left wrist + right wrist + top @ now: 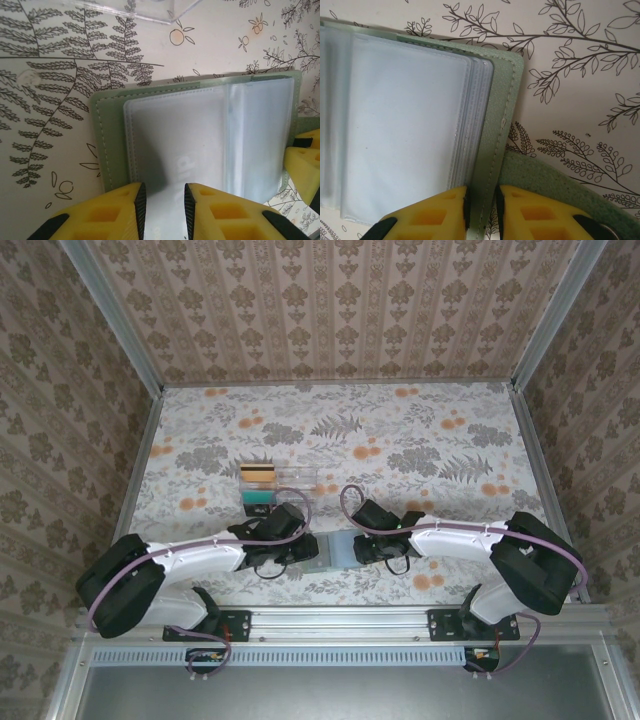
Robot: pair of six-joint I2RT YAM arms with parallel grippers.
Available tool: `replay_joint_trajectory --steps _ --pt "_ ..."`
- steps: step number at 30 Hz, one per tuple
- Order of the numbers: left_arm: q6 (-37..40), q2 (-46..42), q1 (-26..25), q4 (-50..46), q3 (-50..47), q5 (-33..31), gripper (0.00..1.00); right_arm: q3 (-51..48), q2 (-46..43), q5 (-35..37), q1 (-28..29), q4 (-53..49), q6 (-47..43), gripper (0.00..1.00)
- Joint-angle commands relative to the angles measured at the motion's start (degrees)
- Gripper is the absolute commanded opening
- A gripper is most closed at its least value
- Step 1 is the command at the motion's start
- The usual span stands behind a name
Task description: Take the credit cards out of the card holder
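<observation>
Two grippers at one thing. At the left gripper (162,212), yellow foam-faced fingers (115,215) set close together, part open over a clear sleeve page lying flat in the small sage-green bifold card holder with clear plastic sleeves (107,145). At the right gripper (481,215), yellow fingers (540,215) part open at the stitched green cover edge of the same card holder, on the side opposite the left gripper. One right-hand fingertip also at the right border of the left wrist view, against the cover.

Card holder spread open and flat on the pale tablecloth printed with ferns and orange blossoms (450,440), near the front of the table, between the two wrists. Padded green closure strap (560,187) lying on the cloth just beside the right fingers.

Just beyond the card holder, apart from it, a clear plastic compartment tray (300,478) with its near corner over the left gripper's line of reach. In the tray's left end, three credit cards: a yellow-orange card with a dark stripe (257,473) behind, a teal-green card (258,498) in the middle, a black one in front.

Around the table, brown damask-patterned walls (330,310); along the near edge, a ribbed aluminium rail (340,620) under the arm bases.

Faint dark mark behind the sleeve — too blurred to read.
</observation>
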Motion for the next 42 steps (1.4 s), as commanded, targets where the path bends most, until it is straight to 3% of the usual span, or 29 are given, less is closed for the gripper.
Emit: replay_joint_trajectory --steps 1,9,18,26,34,39,42 --pt "1.04 0.02 -0.31 -2.83 1.74 -0.42 0.29 -0.88 1.31 -0.51 0.23 0.3 0.69 0.24" --pt "1.19 -1.5 -0.32 -3.21 1.13 -1.04 0.29 -1.07 1.43 -0.75 0.15 0.57 0.8 0.24" --pt "2.08 3.8 -0.6 1.83 1.99 3.3 0.28 -1.1 1.44 -0.77 0.15 0.48 0.88 0.24" --pt "3.91 3.54 -1.02 4.15 3.25 4.67 0.29 -0.97 1.78 -0.91 0.15 0.58 0.8 0.24" --pt "5.56 2.48 -1.17 5.68 4.35 6.14 0.49 -0.7 2.5 -1.22 0.21 0.85 0.71 0.24" --pt "6.75 2.51 -1.23 5.8 5.96 7.22 0.74 -0.62 2.62 -1.15 0.15 0.77 0.63 0.24" --pt "7.53 3.03 -1.42 5.48 7.14 7.72 0.8 -0.62 2.51 -1.06 0.14 0.84 0.66 0.24"
